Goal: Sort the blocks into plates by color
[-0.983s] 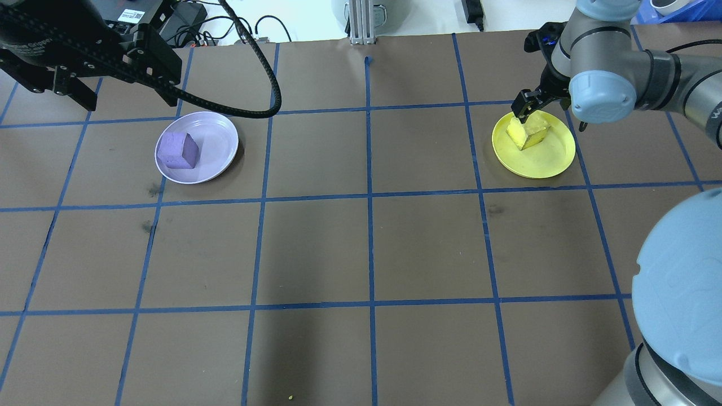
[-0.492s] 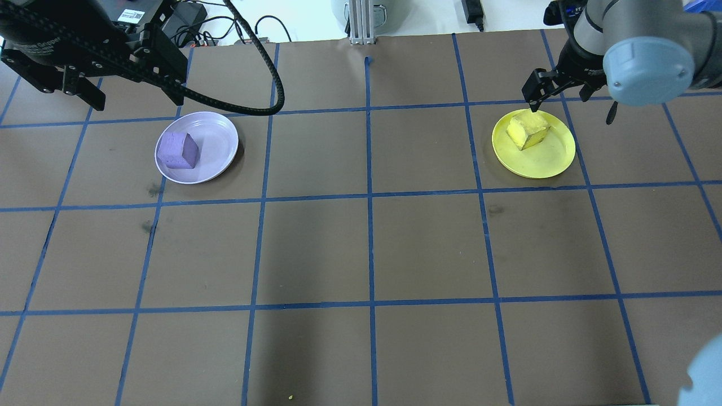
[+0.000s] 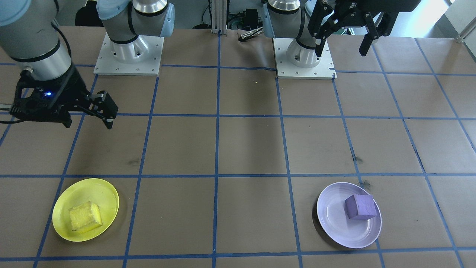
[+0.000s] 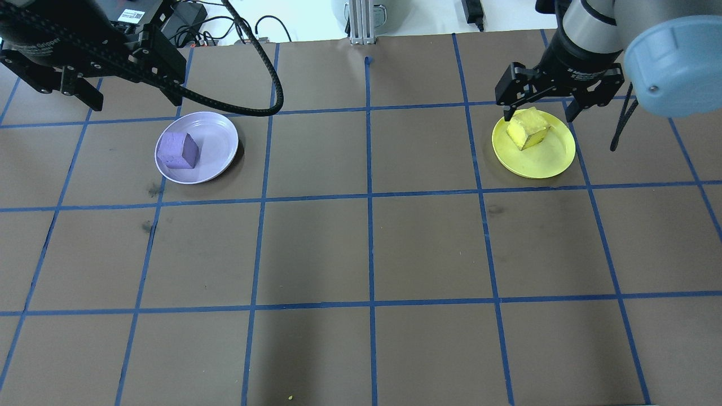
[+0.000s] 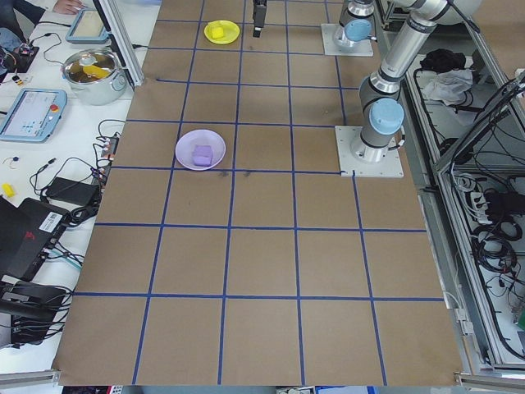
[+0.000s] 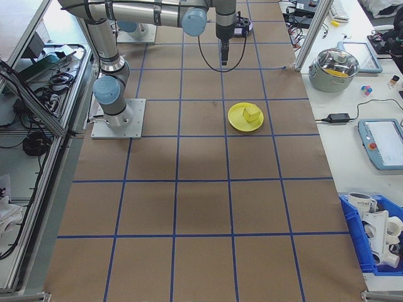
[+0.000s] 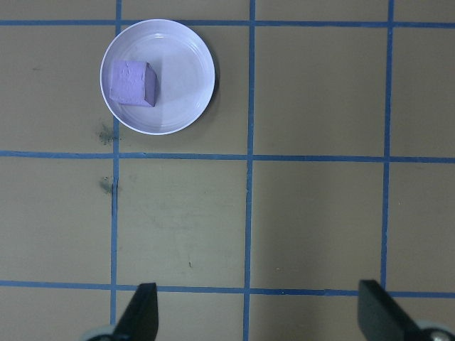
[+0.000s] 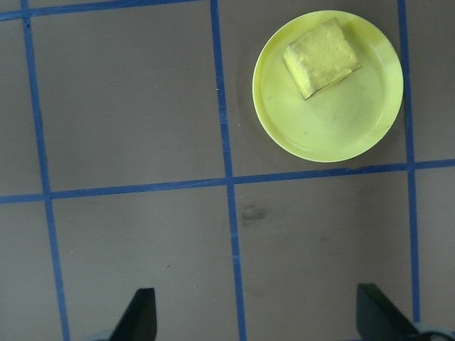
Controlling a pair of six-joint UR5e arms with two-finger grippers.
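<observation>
In the front-facing view the right gripper hangs raised and well back from the yellow plate, its jaws apart and empty; the yellow block lies alone in that plate; the left gripper is up near the robot's base, jaws spread wide, and the purple block sits in the lavender plate.

In the overhead view the right gripper has lifted off the yellow block that it stood right over a second ago, and has turned so both fingers now show spread; the block rests in the yellow plate at its far side, unmoved; the left gripper holds above the table beyond the lavender plate, where the purple block lies.

The side views show both plates each with its matching block, too small for more.

Each wrist view looks down on its own plate from a height, with open fingertips at the lower edge and nothing between them.

So the release is done; judged from this, both blocks are sorted and only withdrawal seems left.
</observation>
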